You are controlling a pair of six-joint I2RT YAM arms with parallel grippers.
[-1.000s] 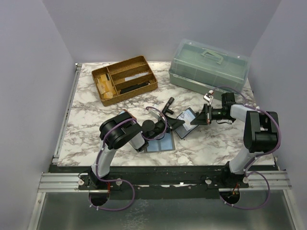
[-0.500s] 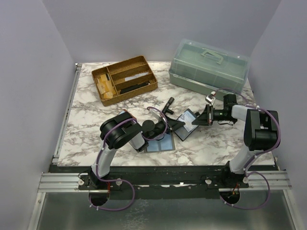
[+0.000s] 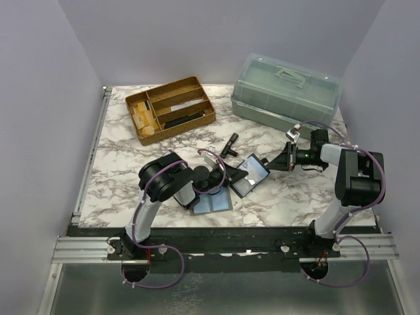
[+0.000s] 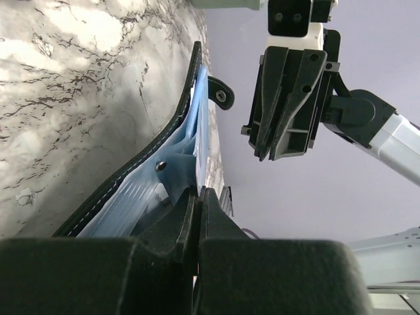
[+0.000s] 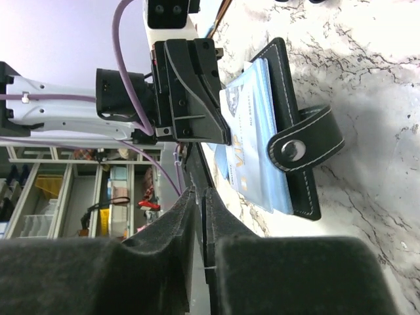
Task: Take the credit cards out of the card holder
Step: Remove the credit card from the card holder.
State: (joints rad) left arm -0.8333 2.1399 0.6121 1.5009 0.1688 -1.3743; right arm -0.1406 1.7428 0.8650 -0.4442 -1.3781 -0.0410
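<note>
Far off to the left of the card holder [image 5: 287,79], and farther back on the marble table [image 3: 125,164], sits a brown wooden tray [image 3: 178,130] with small things in it.

The left claw [image 3: 231,173] reaches the card holder from the left. Its two fingers are pressed tight together on the holder's left edge. That edge is lifted up off the table.

A light-blue thing with two panels lies flat on the table, just left of the holder and nearer the arm bases.

The holder is black with pale stitching. It lies open, and light-blue clear plastic sleeves are inside it. A strap [image 5: 308,141] with a round snap sticks out on its right side.

A black stick-shaped thing [image 3: 230,144] lies just behind the holder.

The right claw [image 3: 270,164] is just to the right of the holder and does not touch it. Its fingers are narrow, with only a thin slit between them. Nothing is in it.

A big green box [image 3: 287,88] with a handle stands behind the holder, to the right.
</note>
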